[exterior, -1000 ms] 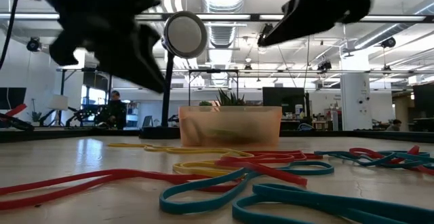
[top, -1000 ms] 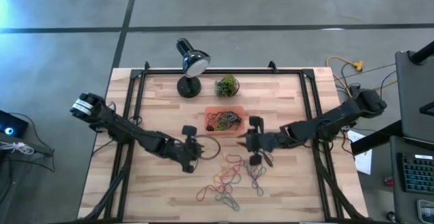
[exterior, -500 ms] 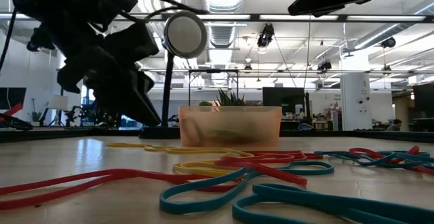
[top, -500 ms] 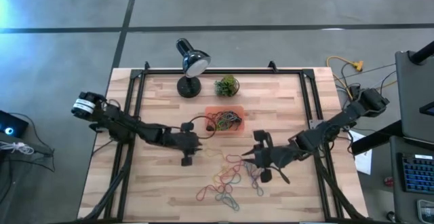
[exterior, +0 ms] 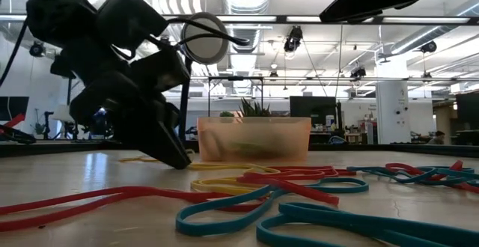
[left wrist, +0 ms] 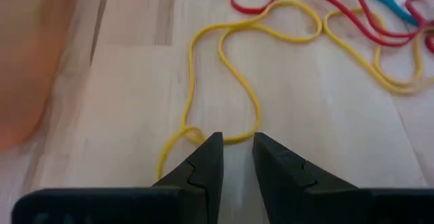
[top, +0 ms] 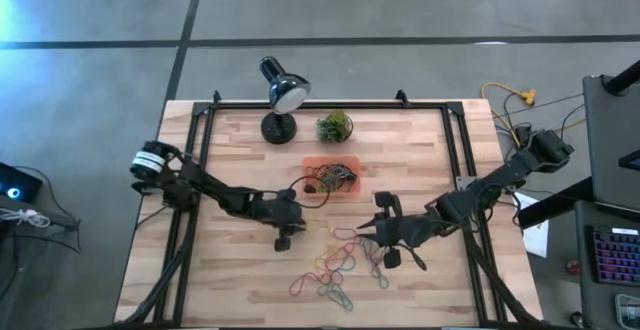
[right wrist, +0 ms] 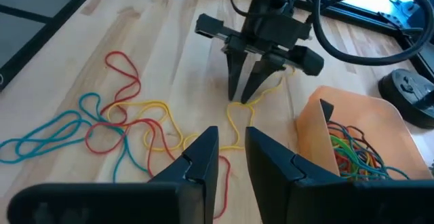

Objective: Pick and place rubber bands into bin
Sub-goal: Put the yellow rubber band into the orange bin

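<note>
Several loose rubber bands (top: 340, 262) in red, yellow and teal lie on the wooden table near its front middle. More of them fill the orange bin (top: 330, 180) behind the pile. One yellow band (left wrist: 224, 68) lies stretched out between the bin and the pile. My left gripper (left wrist: 235, 142) is open and slants down over this band's end, one fingertip on each side of a strand; the right wrist view shows this left gripper (right wrist: 243, 96) too. My right gripper (right wrist: 232, 139) hovers open and holds nothing, above the pile's right part. My left gripper slants down from the table's left, its fingertips (left wrist: 211, 142) low at the table on either side of a strand of the yellow band's end (left wrist: 239, 138). Whether they touch the band I cannot tell. The band lies flat and slack on the wood.
A black desk lamp (top: 280, 95) and a small green plant ball (top: 334, 125) stand behind the bin at the table's far side. Black frame rails (top: 200, 160) run along the table's left and right. Bare wood lies at the near left.
My left gripper has come down to the table beside the bin and tipped more steeply downward. My right gripper has drawn away from the bin's right side toward the table's near edge, then kept still over the pile.
</note>
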Motion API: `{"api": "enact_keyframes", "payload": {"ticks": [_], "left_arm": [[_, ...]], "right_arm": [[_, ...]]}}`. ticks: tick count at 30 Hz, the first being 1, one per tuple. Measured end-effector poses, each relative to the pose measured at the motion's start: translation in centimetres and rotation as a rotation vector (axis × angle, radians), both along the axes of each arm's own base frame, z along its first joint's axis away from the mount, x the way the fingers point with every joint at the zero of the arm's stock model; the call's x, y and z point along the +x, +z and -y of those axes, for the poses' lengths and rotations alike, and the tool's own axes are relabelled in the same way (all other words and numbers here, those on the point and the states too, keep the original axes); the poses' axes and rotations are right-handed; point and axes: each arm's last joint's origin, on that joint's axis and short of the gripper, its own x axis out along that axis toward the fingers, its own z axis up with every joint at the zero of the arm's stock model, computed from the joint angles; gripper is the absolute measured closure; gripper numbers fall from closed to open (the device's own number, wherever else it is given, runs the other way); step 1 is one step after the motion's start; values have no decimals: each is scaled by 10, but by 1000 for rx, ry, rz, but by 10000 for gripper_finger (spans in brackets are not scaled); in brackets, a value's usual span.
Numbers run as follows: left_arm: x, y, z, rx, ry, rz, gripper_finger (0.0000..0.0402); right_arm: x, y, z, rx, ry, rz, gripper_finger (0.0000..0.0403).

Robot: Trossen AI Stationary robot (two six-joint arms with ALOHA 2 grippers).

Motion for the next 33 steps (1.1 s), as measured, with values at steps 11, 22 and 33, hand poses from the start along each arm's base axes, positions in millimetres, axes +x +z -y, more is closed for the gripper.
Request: {"api": "enact_keyframes", "payload": {"ticks": [11,22,33], "left_arm": [[2,8,-4,11,24,17,353],[-10,19,-8,48,53,-47,361],[-10,21,-11,107,112,-47,361]], "right_arm": [[1,-4,0,-3,-1,-15,333],[0,-6,0,-8,-4,-33,331],[-1,-7,0,-9,-4,-35,337]]}}
